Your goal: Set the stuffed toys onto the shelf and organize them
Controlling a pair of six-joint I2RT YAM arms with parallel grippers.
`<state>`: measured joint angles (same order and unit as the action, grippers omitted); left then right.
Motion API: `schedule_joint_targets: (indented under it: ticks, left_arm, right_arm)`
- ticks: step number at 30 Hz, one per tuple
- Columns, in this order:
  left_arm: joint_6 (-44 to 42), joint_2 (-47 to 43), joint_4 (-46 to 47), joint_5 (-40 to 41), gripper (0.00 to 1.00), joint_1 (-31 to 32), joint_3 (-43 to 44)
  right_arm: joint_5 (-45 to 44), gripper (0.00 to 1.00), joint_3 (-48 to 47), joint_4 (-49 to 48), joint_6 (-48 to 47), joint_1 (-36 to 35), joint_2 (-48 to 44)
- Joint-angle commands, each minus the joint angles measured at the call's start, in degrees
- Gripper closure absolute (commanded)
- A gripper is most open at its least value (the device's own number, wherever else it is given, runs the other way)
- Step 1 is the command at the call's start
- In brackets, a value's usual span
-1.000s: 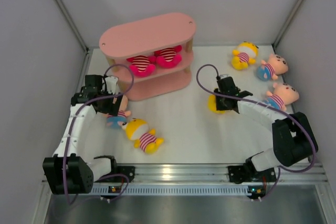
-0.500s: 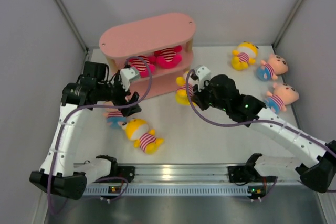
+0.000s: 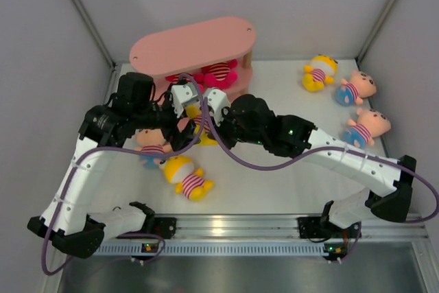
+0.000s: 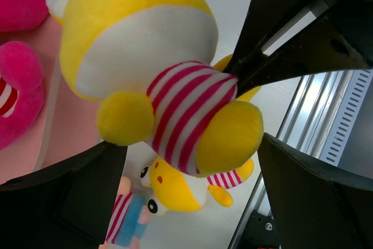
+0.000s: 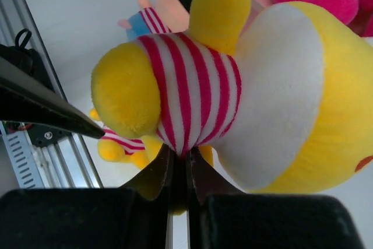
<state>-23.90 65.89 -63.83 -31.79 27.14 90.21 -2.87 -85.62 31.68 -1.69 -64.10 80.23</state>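
RISK | yellow doll pinched by thin shirt fold in clamped right gripper | left gripper spread wide, nothing gripped | doll may be knocked loose beside shelf

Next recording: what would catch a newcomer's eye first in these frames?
Both arms meet in front of the pink three-tier shelf, around one yellow plush doll in a red-and-white striped shirt. The right gripper pinches the doll's striped shirt, while the left gripper stands open on either side of it. Two pink plush toys lie on the shelf's middle board.
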Motion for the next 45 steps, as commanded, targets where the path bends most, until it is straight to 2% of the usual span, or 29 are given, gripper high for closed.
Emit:
schedule_joint_targets:
  ticks: [1, 2, 4, 5, 7, 8, 9, 12, 13, 14, 16, 17, 18, 20, 22, 25, 28, 31, 34, 35, 37, 38, 39, 41, 42, 45]
  left_arm:
    - [0.3, -0.5, 3.1, 2.6, 0.01, 0.4, 2.4]
    - [0.7, -0.6, 3.5, 3.0, 0.05, 0.4, 2.3]
    - [0.5, -0.2, 4.0, 3.5, 0.24, 0.4, 2.3]
    - [0.2, -0.1, 4.0, 3.8, 0.44, 0.4, 2.2]
    - [0.1, 0.0, 4.0, 3.4, 0.61, 0.5, 2.2]
    - [0.1, 0.1, 4.0, 3.0, 0.88, 0.5, 2.2]
    - [0.3, 0.1, 4.0, 2.1, 1.0, 0.6, 2.7]
    - [1.8, 0.2, 4.5, 1.1, 1.0, 0.5, 4.4]
    - [3.2, -0.1, 5.8, 1.7, 1.0, 0.5, 5.1]
    - [3.9, -0.2, 6.5, 2.8, 1.0, 0.5, 5.8]
    - [5.6, -0.6, 9.1, 7.7, 1.0, 0.5, 8.7]
    - [6.1, -0.8, 9.9, 10.0, 1.0, 0.5, 9.8]
    - [6.6, -0.3, 10.4, 13.0, 1.0, 0.5, 11.7]
    - [7.8, 0.2, 11.4, 16.0, 1.0, 0.5, 17.8]
    - [9.1, 1.2, 13.4, 20.9, 1.0, 0.5, 22.8]
    - [9.7, 2.6, 17.8, 31.1, 1.0, 0.4, 25.3]
    - [6.8, 4.2, 23.9, 38.8, 1.0, 0.4, 22.9]
    - [4.9, 7.1, 26.9, 41.4, 1.0, 0.2, 21.1]
    - [7.5, 11.1, 27.1, 36.9, 1.0, -3.6, 21.4]
    - [8.8, 12.1, 27.1, 28.2, 1.0, -7.9, 21.2]
    - [13.5, 13.0, 27.2, 19.1, 1.0, -14.4, 20.7]
    - [14.3, 13.9, 27.2, 11.1, 1.0, -20.0, 20.4]
    - [13.9, 14.2, 27.2, 8.0, 1.0, -22.2, 19.4]
    - [13.3, 14.8, 27.1, 2.3, 1.0, -25.4, 17.9]
    - [12.6, 14.6, 27.0, -4.4, 1.0, -26.3, 16.0]
    - [12.5, 14.2, 27.1, -13.3, 1.0, -29.0, 13.2]
  right_arm:
    - [1.9, 1.0, -4.6, 1.4, -2.3, -2.1, 0.2]
    - [2.0, 1.0, -4.7, 1.1, -2.5, -2.4, 0.2]
    - [2.1, 1.0, -4.9, 0.0, -3.0, -2.7, -0.2]
    - [2.4, 1.0, -4.9, -0.2, -3.1, -2.9, -0.3]
    - [2.6, 1.0, -4.6, -1.2, -3.1, -3.0, -1.3]
    - [4.1, 1.0, -4.4, -2.0, -3.3, -2.9, -1.7]
    - [4.3, 1.0, -4.0, -2.6, -3.4, -3.0, -2.5]
    - [4.1, 0.98, -2.9, -4.3, -3.5, -2.9, -4.2]
    - [3.2, 0.82, -2.0, -4.7, -3.4, -2.9, -4.7]
    - [1.6, 0.75, -1.5, -6.3, -2.9, -3.0, -6.2]
    - [-2.3, 0.53, 0.6, -7.7, -2.5, -2.9, -8.1]
    - [-3.5, 0.47, 1.4, -8.4, -1.9, -2.9, -10.3]
    - [-4.6, 0.36, 3.1, -9.9, -1.8, -2.9, -11.5]
    - [-7.2, 0.26, 5.1, -11.5, -1.2, -2.8, -15.9]
    - [-9.2, 0.21, 8.4, -13.8, -0.9, -2.9, -18.9]
    - [-12.8, 0.17, 11.9, -15.0, -0.7, -2.8, -24.7]
    - [-15.1, 0.15, 13.7, -14.4, -0.9, -2.6, -26.6]
    - [-15.3, 0.13, 14.6, -13.4, -0.6, -1.6, -26.3]
    - [-12.3, 0.12, 14.6, -11.5, 0.5, 0.8, -24.9]
    - [-11.1, 0.12, 15.2, -11.5, 0.7, 1.8, -24.8]
    - [-7.0, 0.12, 16.3, -11.7, 1.3, 5.1, -24.8]
    - [-5.5, 0.12, 17.6, -12.3, 3.1, 6.3, -24.9]
    - [-2.3, 0.13, 18.3, -12.7, 3.5, 7.6, -25.0]
    - [0.5, 0.13, 20.4, -14.1, 5.0, 11.1, -25.6]
    - [2.3, 0.13, 20.9, -14.5, 5.8, 13.0, -25.7]
    - [4.3, 0.14, 22.5, -15.3, 6.4, 15.2, -26.1]
